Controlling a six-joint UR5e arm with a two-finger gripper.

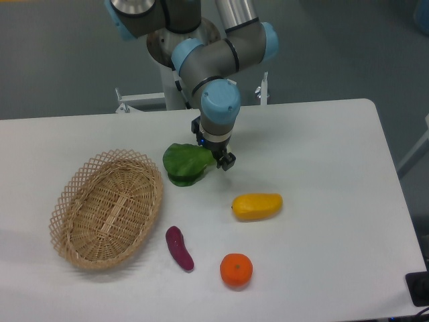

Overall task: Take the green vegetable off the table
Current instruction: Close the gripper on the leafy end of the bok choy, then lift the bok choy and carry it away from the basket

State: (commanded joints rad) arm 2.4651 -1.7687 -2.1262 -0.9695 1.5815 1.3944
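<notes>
The green vegetable [184, 163] lies on the white table [322, 147] just right of the basket, its broad dark leaves pointing left. Its pale stalk end is hidden under my gripper [219, 159]. The gripper comes straight down on the vegetable's right end, and its black fingers [226, 161] are open at the stalk. The leaves rest on the tabletop or barely above it; I cannot tell which.
An oval wicker basket [107, 208] stands at the left. A yellow fruit [257, 206] lies in front of the gripper to the right. A small purple eggplant piece [179, 249] and an orange [236, 270] lie near the front edge.
</notes>
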